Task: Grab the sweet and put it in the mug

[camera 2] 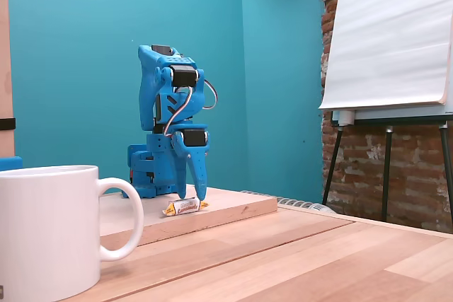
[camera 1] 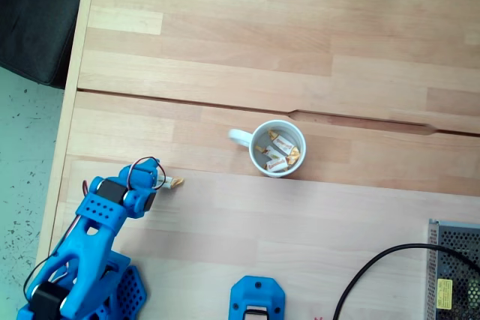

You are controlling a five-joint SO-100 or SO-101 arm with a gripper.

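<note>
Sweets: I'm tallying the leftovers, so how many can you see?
4: three inside the mug, at and, more possibly hidden beneath; one sweet on the table by the gripper.

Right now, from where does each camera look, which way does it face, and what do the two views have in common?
A fixed view: from above, facing straight down on the wooden table; the blue arm enters at lower left, the gripper beside a sweet.
A fixed view: low at table height, facing across the mug toward the teal wall; the arm stands upright, the gripper pointing down.
Both fixed views share the mug, the arm and that sweet.
</note>
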